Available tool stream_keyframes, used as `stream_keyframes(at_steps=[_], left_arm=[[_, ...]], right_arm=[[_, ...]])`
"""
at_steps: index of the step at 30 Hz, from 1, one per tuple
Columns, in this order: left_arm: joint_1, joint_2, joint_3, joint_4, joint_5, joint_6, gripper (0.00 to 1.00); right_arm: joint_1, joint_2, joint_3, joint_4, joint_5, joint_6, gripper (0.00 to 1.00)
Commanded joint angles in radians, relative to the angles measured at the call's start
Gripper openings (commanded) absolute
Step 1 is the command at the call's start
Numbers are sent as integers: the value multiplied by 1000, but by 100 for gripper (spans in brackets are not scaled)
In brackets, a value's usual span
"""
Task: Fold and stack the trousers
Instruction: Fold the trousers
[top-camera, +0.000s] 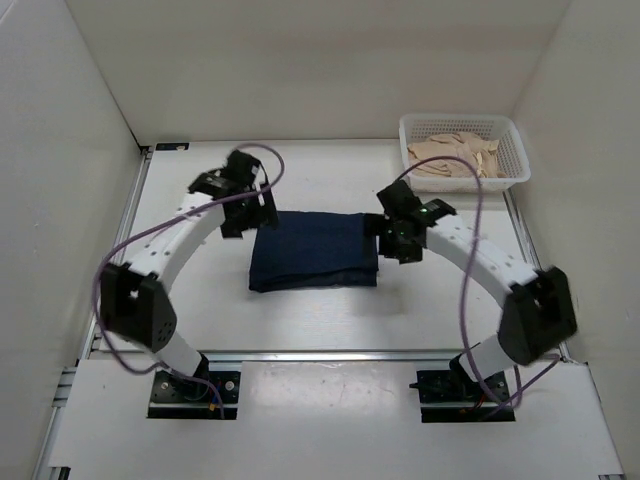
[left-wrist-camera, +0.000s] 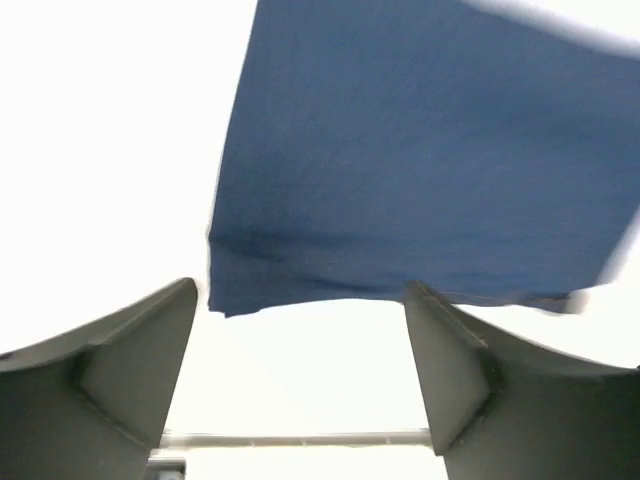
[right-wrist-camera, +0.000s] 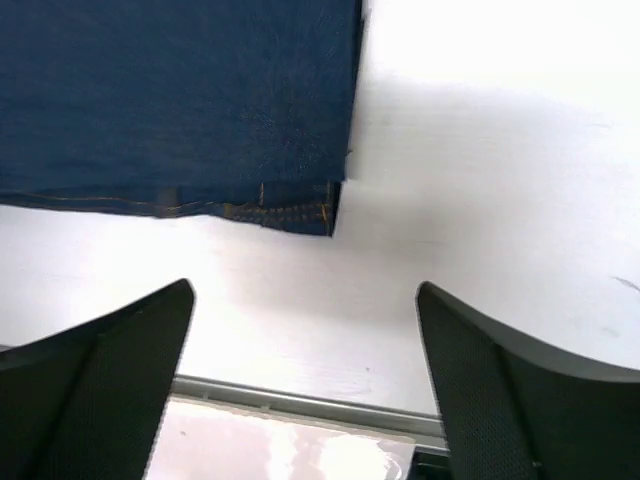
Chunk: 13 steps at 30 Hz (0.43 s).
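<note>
The trousers (top-camera: 313, 250) lie folded into a flat dark navy rectangle in the middle of the white table. My left gripper (top-camera: 243, 213) hovers at their far left corner, open and empty; in the left wrist view (left-wrist-camera: 300, 295) the blue cloth (left-wrist-camera: 420, 150) lies just beyond the fingertips. My right gripper (top-camera: 392, 240) hovers at their right edge, open and empty; in the right wrist view (right-wrist-camera: 305, 295) a corner of the denim (right-wrist-camera: 180, 100) with tan stitching lies ahead of the fingers.
A white mesh basket (top-camera: 518, 166) holding beige cloth (top-camera: 455, 155) stands at the back right. White walls close the table on the left, back and right. A metal rail (top-camera: 330, 355) runs along the near edge.
</note>
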<state>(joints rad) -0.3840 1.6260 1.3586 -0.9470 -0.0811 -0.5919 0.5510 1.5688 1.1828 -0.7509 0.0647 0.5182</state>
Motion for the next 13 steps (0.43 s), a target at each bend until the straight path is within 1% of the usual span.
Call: stream_keyframes(at_steps=[1, 2, 4, 5, 6, 7, 10, 13], left_arm=[[-3, -210, 205, -107, -169, 64, 99], [-3, -257, 233, -140, -189, 64, 99], [-3, -305, 272, -162, -233, 73, 99], [-3, -354, 283, -174, -274, 73, 99], [-3, -379, 292, -174, -288, 73, 99], [10, -403, 292, -174, -298, 61, 99], [36, -494, 292, -174, -298, 52, 99], [45, -567, 269, -162, -330, 43, 99]], right_arm=[[3, -218, 40, -110, 249, 15, 100], [3, -307, 40, -123, 335, 26, 100], [3, -392, 29, -136, 433, 38, 100], [-6, -456, 29, -136, 472, 29, 100], [-16, -484, 29, -154, 512, 29, 100], [-40, -507, 40, -180, 583, 20, 100], [-92, -562, 90, -215, 641, -27, 100], [-123, -572, 124, -237, 615, -79, 99]])
